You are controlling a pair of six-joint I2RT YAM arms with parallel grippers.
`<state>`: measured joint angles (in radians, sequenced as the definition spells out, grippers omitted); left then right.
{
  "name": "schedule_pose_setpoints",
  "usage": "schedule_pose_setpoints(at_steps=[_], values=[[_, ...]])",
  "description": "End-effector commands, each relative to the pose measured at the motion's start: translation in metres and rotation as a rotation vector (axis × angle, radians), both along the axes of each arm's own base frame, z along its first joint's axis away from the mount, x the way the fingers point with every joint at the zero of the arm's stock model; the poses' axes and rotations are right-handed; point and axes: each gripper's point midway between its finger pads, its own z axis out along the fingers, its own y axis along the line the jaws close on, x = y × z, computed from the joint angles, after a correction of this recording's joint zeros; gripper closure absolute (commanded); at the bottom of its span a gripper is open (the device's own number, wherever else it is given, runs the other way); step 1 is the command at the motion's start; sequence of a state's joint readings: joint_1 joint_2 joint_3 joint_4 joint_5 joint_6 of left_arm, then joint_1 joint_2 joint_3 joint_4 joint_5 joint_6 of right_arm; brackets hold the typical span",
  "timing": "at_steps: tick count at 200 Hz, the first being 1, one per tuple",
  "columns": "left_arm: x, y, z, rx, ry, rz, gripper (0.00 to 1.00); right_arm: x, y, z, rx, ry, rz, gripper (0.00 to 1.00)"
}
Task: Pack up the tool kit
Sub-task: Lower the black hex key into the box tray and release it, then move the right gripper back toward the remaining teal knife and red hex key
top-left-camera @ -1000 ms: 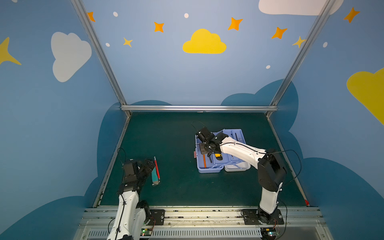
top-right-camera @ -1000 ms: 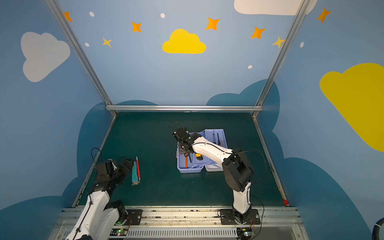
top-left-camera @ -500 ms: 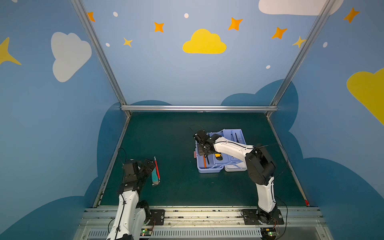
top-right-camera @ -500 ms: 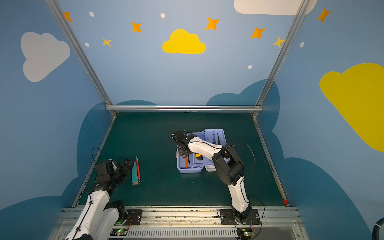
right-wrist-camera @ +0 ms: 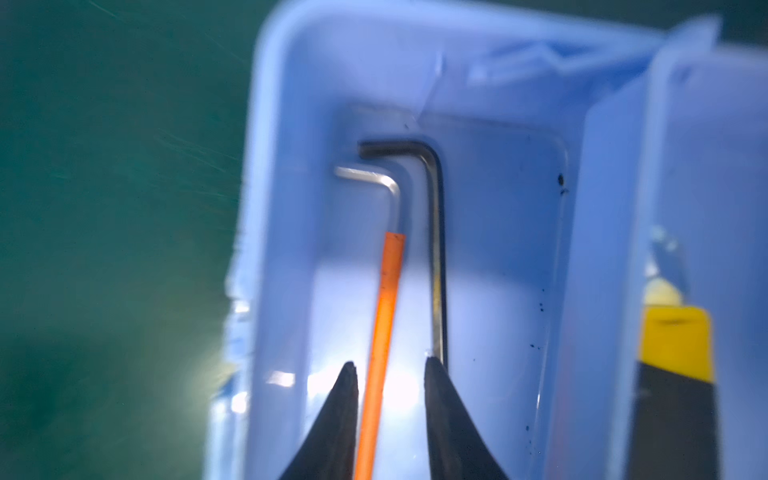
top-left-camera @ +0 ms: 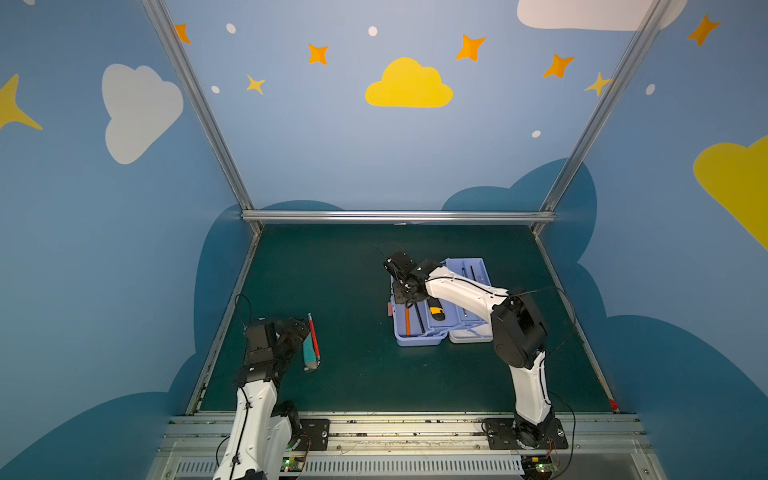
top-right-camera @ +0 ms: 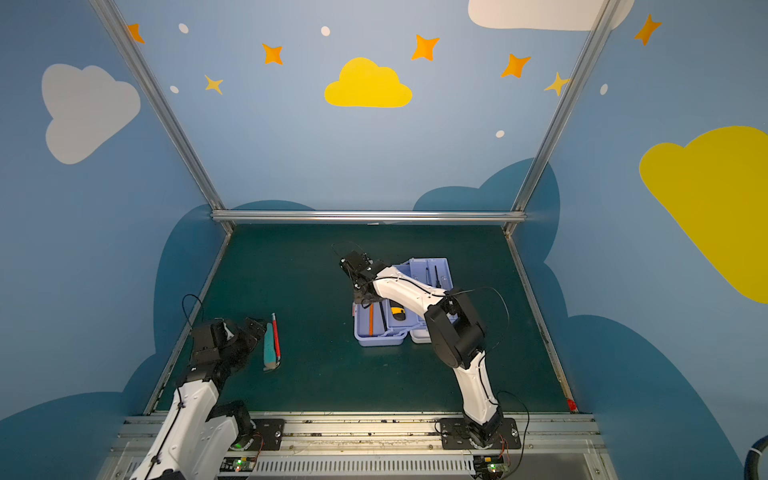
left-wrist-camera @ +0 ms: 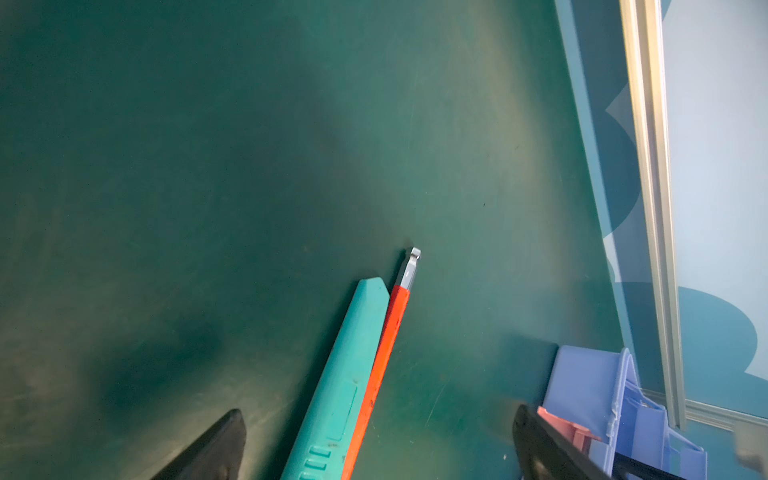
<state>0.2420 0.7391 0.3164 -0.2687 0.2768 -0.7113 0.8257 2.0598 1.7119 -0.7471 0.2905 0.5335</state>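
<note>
Tool kit (top-left-camera: 417, 341) lies open right of centre on the green desk (top-left-camera: 332, 270). In its left compartment we see the right pincer (right-wrist-camera: 390, 363) parted astride an orange-sleeved hex key (right-wrist-camera: 388, 282), with a black hex key (right-wrist-camera: 437, 249) alongside. Near the desk's left edge, the left pincer (left-wrist-camera: 378, 410) is spread wide. The teal knife (left-wrist-camera: 345, 374) and red-sleeved wrench (left-wrist-camera: 390, 324), touching side by side, are framed between its fingers.

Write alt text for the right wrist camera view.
The right gripper, jaws slightly apart, straddles an orange-handled hex key lying in a compartment of the lavender-blue case. A black hex key lies alongside it, a yellow-and-black tool sits in the next compartment, and green mat shows beyond the case wall.
</note>
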Motion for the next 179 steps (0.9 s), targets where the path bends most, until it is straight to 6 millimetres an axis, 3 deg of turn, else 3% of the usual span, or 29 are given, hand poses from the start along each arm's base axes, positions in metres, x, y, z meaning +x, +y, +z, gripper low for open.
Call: schedule_pose_setpoints(at_steps=[1, 18, 36, 67, 106, 121, 139, 156, 179], values=[[0.001, 0.011, 0.016, 0.048, 0.000, 0.038, 0.00, -0.016, 0.024, 0.045, 0.081, -0.017, 0.128, 0.71], [0.000, 0.019, 0.025, 0.071, 0.012, 0.077, 0.00, -0.034, 0.062, 0.063, 0.189, -0.026, 0.262, 0.71], [-0.001, 0.024, 0.035, 0.086, 0.028, 0.093, 0.00, -0.055, 0.110, 0.066, 0.283, -0.027, 0.430, 0.71], [-0.007, 0.036, 0.047, 0.086, 0.044, 0.150, 0.00, -0.093, 0.187, 0.042, 0.416, 0.056, 0.649, 0.65], [-0.002, 0.037, 0.062, 0.057, 0.029, 0.134, 0.00, -0.115, 0.238, 0.005, 0.390, 0.125, 0.747, 0.60], [0.000, 0.031, 0.054, 0.014, 0.054, 0.111, 0.00, -0.117, 0.243, -0.006, 0.356, 0.127, 0.755, 0.59], [0.003, 0.012, 0.034, -0.098, 0.077, 0.062, 0.00, -0.103, 0.228, -0.007, 0.312, 0.125, 0.649, 0.59], [0.004, -0.002, 0.013, -0.176, 0.080, 0.048, 0.00, -0.089, 0.212, 0.007, 0.327, 0.109, 0.601, 0.59], [-0.002, -0.009, -0.004, -0.144, 0.122, 0.036, 0.00, -0.074, 0.184, 0.029, 0.368, 0.082, 0.536, 0.58]])
